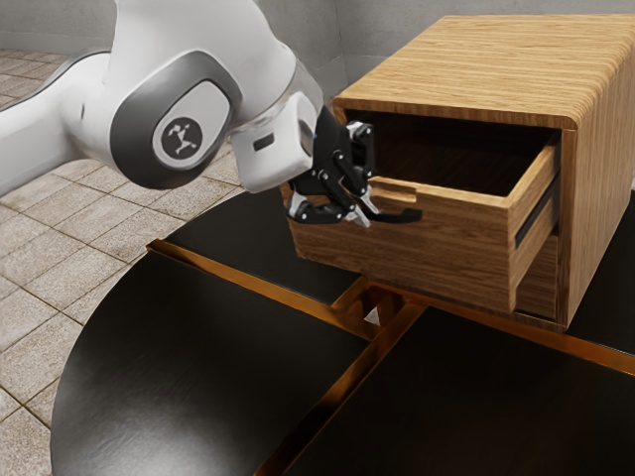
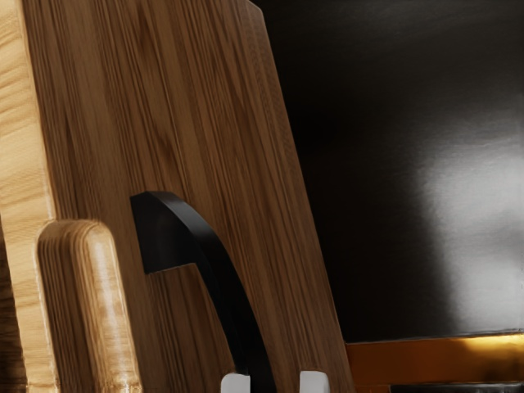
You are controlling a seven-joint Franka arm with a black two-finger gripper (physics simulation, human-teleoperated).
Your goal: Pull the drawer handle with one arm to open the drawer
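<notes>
One drawer [image 1: 437,248], partly open, is being gripped by its drawer handle [image 1: 395,212].

The gripper [image 1: 342,211] is being clamped narrowly on the black bar, with a pale pad [image 2: 236,381] on each side of it, probably so that a pull is being passed straight along the runners. The drawer front is being held well out from the opening of the wooden cabinet [image 1: 595,149]. That cabinet is being borne by a glossy black table [image 1: 198,367] crossed by brass-coloured inlay strips [image 1: 342,382]. Beige floor tiles [image 1: 60,248] and a grey wall [image 1: 387,30] are being seen beyond.
</notes>
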